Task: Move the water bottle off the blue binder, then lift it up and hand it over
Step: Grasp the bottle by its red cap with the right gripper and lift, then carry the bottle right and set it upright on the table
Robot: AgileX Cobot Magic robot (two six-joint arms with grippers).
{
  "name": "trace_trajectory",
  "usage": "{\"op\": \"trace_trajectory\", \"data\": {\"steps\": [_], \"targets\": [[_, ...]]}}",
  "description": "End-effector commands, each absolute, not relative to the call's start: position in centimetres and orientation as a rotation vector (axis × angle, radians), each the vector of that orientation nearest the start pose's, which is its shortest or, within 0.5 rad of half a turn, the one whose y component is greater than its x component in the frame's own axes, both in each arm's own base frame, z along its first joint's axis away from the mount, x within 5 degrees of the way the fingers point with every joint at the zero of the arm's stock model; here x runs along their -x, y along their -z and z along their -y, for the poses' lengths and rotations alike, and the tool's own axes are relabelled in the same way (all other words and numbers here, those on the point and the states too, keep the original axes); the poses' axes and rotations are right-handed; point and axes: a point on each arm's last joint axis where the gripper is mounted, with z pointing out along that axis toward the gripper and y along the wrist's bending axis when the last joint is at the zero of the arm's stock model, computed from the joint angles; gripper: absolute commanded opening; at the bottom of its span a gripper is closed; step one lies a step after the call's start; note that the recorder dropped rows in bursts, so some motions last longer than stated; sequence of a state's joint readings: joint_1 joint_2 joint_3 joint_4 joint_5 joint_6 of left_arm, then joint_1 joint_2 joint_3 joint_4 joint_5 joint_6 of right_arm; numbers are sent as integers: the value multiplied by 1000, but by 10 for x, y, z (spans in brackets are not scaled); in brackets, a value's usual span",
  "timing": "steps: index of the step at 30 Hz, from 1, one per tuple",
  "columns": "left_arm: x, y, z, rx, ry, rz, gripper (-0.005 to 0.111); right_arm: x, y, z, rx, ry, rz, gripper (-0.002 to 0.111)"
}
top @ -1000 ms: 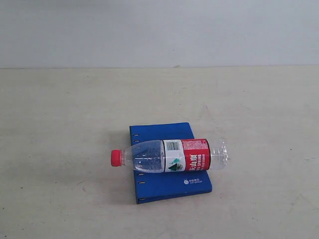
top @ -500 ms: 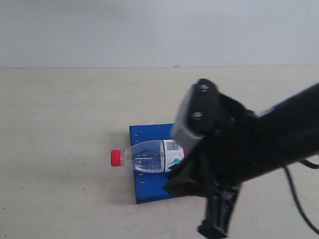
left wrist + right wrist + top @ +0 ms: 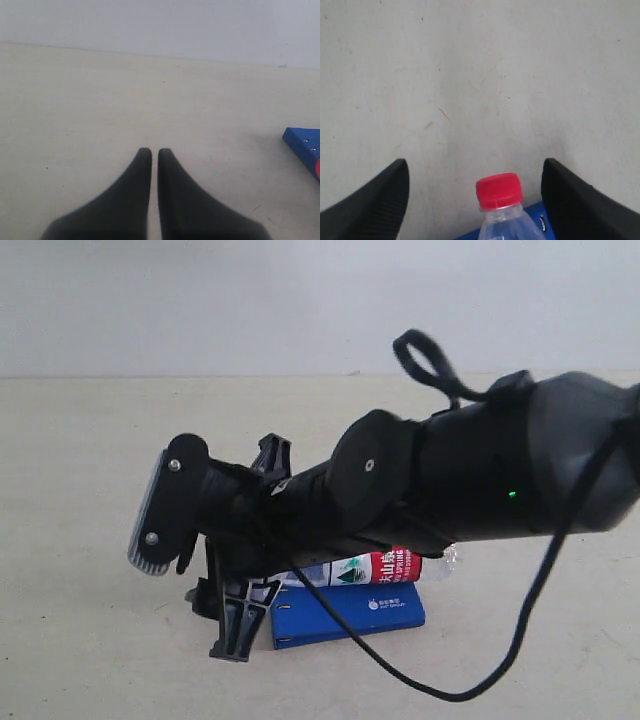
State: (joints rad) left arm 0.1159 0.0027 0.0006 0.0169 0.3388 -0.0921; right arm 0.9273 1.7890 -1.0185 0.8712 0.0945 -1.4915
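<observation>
Water bottle [image 3: 385, 566]: on its side across blue binder [image 3: 350, 616], long axis 9–3 o'clock in exterior view, cap [image 3: 499, 190] toward 9. Right jaws spread wide, flanking the cap, nothing held. Left jaws nearly closed, empty, over bare table [image 3: 75, 100]. Right arm nearer.

Clear bottle [image 3: 506, 227] with a red cap [image 3: 499, 190] and a red-and-white label [image 3: 385, 566] bearing a green mark. Bright blue binder [image 3: 350, 612] with a small white logo [image 3: 385, 603]. Black arm [image 3: 480, 480], one green light [image 3: 512, 494] at right of frame. Right fingers [image 3: 375, 202] black and ribbed; left fingers [image 3: 130, 200] plain black. Table [image 3: 90, 460] beige, faintly scuffed; wall [image 3: 250, 300] pale grey.
</observation>
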Motion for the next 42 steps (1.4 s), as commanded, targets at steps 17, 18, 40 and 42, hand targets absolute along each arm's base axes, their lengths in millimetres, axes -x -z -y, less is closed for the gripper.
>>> {"op": "trace_trajectory", "data": {"steps": [17,18,40,42], "targets": [[-53,-183,-7,178,-31,-1804,4,-240,-136,-313,1716,-34,-1598,47],[-53,-183,-7,178,-31,-1804,4,-240,-137,-313,1712,-30,-1597,45],[-53,-183,-7,178,-31,-1804,4,-276,-242,-232,847,609,-1790,0],[-53,-183,-7,178,-31,-1804,4,-282,-242,-214,778,623,-1844,0]]}}
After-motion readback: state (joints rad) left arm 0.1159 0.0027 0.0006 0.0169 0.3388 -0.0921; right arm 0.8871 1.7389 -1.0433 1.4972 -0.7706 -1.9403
